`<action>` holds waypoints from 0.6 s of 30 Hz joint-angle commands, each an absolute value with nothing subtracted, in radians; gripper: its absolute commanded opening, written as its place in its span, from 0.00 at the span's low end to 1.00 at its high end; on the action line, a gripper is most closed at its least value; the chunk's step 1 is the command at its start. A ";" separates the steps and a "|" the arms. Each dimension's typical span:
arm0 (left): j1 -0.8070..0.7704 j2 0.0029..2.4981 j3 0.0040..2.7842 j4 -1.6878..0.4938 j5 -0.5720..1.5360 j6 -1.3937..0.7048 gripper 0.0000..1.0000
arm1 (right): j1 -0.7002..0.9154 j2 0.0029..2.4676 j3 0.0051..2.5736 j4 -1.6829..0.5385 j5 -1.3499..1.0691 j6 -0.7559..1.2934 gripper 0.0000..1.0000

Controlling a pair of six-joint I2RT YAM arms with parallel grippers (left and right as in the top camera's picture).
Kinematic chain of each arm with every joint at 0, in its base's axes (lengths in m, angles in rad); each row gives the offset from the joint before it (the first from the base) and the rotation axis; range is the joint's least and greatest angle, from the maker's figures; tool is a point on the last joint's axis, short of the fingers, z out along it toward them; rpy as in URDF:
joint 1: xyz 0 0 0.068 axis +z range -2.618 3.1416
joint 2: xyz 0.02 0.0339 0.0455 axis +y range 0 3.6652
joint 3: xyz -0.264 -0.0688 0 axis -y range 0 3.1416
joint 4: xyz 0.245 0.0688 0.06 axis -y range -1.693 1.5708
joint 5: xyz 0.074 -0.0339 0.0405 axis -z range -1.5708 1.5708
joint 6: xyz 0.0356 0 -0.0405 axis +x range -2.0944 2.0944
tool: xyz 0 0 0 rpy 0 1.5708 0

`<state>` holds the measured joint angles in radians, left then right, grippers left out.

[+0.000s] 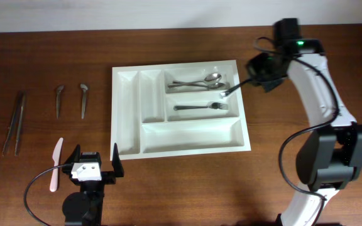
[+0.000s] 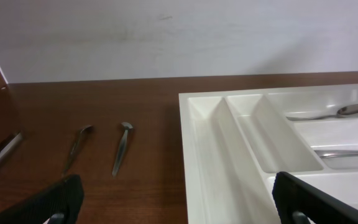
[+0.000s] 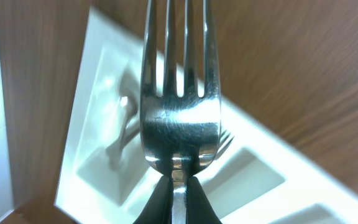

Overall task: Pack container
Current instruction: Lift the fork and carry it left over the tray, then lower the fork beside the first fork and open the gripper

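On the bench (image 1: 55,50), the container (image 1: 193,135) sits near the middle, a bit to the R. The R end effector (image 1: 242,86) is clenched on a fork (image 3: 179,124) & holds it over the tray's R edge, by the middle long slot. The L end effector (image 1: 95,157) is wide open w/ nothing in it, well above the bench at the front L.

Done so far: two spoons (image 1: 200,81) lie in the top long slot & a second fork (image 1: 200,107) lies in the middle long slot. The big bottom slot & the two thin slots have nothing in them yet.

Left to do, prob.: put the held fork down next to the other one. Then 4 things wait on the L side of the bench: long tongs (image 1: 14,122), two small metal pieces (image 1: 59,100) & a pale knife (image 1: 55,164). So the job looks about half done.
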<state>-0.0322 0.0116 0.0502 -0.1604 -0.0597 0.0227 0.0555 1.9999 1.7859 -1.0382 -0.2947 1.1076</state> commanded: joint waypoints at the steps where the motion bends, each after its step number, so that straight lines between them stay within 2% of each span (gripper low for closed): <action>1: -0.028 0.006 0.047 -0.161 -0.057 0.038 0.99 | 0.140 2.004 1.807 -1.031 -0.309 1.330 0.04; 10: -0.028 0.006 0.047 -0.161 -0.057 0.038 0.99 | 0.307 2.004 1.800 -1.037 -0.166 1.456 0.04; 18: -0.028 0.006 0.047 -0.161 -0.057 0.038 0.99 | 0.334 2.006 1.743 -1.030 -0.068 1.586 0.04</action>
<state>-0.0319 0.0116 0.0502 -0.1604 -0.0597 0.0227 0.3328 2.0003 1.7706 -1.0348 -0.1440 1.5009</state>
